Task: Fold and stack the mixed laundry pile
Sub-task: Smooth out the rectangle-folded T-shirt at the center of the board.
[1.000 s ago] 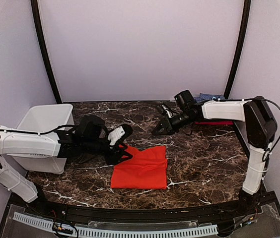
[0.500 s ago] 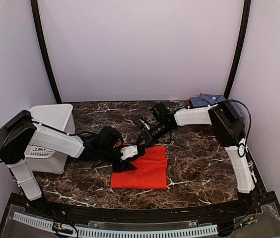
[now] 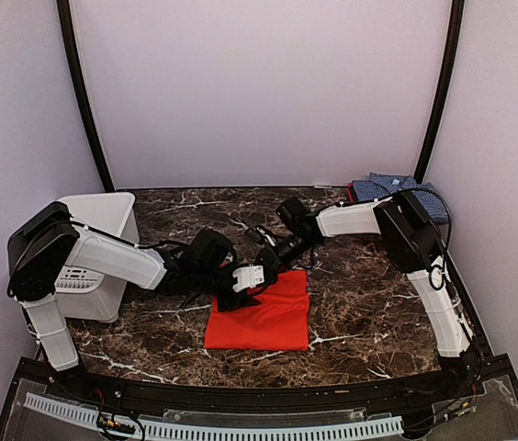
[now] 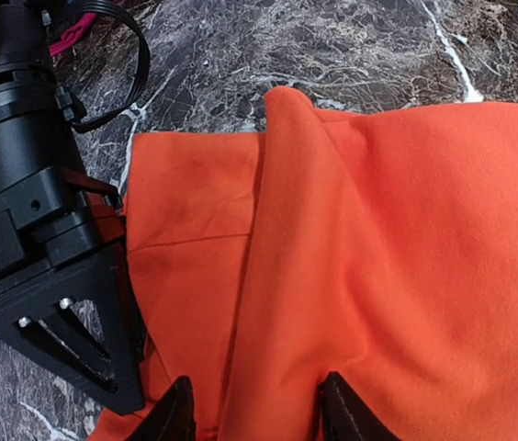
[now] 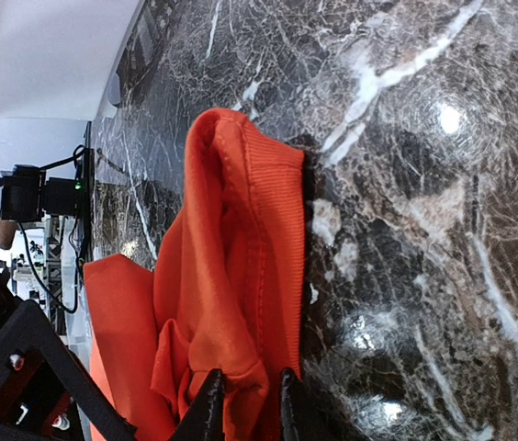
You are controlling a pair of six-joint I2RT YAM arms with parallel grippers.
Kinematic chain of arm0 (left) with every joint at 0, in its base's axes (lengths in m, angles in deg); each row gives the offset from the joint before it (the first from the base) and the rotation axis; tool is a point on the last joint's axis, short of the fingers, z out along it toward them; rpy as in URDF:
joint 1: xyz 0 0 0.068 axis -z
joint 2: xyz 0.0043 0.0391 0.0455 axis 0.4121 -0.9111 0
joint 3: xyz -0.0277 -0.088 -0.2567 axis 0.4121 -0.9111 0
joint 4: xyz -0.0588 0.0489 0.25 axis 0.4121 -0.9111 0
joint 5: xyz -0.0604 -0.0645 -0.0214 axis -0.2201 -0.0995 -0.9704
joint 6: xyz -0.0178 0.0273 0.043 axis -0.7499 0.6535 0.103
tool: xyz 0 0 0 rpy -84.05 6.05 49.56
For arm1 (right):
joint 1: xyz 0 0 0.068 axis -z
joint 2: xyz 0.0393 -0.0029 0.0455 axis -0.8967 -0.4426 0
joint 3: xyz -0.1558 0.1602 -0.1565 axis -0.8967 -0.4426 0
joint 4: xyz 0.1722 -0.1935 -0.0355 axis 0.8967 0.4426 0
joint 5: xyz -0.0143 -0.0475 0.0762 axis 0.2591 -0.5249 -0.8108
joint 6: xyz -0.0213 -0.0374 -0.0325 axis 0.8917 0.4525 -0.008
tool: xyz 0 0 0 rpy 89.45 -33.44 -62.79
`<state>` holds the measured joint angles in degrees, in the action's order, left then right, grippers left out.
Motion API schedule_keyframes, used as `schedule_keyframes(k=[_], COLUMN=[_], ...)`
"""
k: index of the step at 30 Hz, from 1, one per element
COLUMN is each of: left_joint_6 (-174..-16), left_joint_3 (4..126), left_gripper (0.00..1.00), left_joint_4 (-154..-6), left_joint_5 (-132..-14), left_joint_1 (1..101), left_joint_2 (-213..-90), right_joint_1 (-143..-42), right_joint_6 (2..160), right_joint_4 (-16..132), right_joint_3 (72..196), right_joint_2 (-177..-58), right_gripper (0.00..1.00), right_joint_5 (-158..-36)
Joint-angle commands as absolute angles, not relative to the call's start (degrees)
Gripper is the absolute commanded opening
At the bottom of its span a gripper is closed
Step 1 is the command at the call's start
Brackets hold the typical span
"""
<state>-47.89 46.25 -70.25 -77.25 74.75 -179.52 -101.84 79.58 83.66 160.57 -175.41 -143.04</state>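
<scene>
From above, the orange-red shirt (image 3: pixel 264 322) lies folded in a flat square in the middle of the dark, stone-look worktop (image 3: pixel 369 303). The left gripper (image 3: pixel 237 296) sits at the shirt's far left corner. The right gripper (image 3: pixel 266 262) comes in from the other side, to the far edge of the shirt, close to the left one. A blue checked shirt (image 3: pixel 392 186) lies at the back right corner, well apart from the orange-red one. A white basket (image 3: pixel 94 216) stands at the left.

The left wrist camera looks down on the orange-red shirt (image 4: pixel 406 257). A thick fold of it runs up between the fingers (image 4: pixel 178 418) of the left gripper (image 4: pixel 264 415). The jaws are about half open around that fold. I cannot tell if they squeeze it. The black right gripper (image 4: pixel 103 367) is just beside, on the shirt's edge. Bare worktop (image 4: pixel 332 46) shows past the shirt.

In the right wrist camera, the right gripper (image 5: pixel 248 404) has its fingers close together. They pinch a bunched bit of the orange-red shirt (image 5: pixel 231 257), and the hem stands up off the worktop (image 5: pixel 424 230). The left gripper (image 5: pixel 20 377) shows at the bottom left corner.
</scene>
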Motion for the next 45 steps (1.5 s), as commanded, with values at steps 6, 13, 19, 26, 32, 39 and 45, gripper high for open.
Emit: schedule_keyframes(k=[6, 13, 19, 26, 32, 39, 45], left_joint_6=[-46.32, -45.97, -44.53, -43.16, -42.15, -42.40, -49.11], left_joint_3=[49.31, 50.88, 52.62, 55.50, 56.21, 52.94, 55.25], left_gripper=[0.14, 0.00, 0.00, 0.00, 0.00, 0.14, 0.26], left_joint_4=[-69.75, -74.53, -74.92, -71.98, -69.28, -59.90, -60.65], left_joint_5=[-76.96, -77.11, -74.79, -74.20, -74.05, -70.80, -63.88], left_joint_1=[74.96, 75.05, 74.84, 73.14, 71.55, 71.00, 70.46], left_joint_2=[-182.23, -175.53, -173.12, -176.63, -180.33, -182.67, -181.84], right_joint_1=[-101.70, -101.70, -101.70, -101.79, -100.89, -96.78, -91.51], right_joint_6=[81.01, 80.94, 80.67, 80.95, 80.75, 79.59, 79.58], right_joint_4=[83.99, 82.72, 81.30, 80.86, 82.31, 86.38, 87.92], right_joint_3=[159.91, 158.22, 156.62, 155.72, 156.71, 159.94, 156.64], right_joint_2=[-176.83, -177.06, -177.14, -176.49, -174.29, -168.62, -159.53], right_gripper=[0.18, 0.14, 0.05, 0.00, 0.08, 0.16, 0.26], right_joint_5=[-141.96, -142.58, -143.72, -145.66, -144.05, -135.99, -130.65])
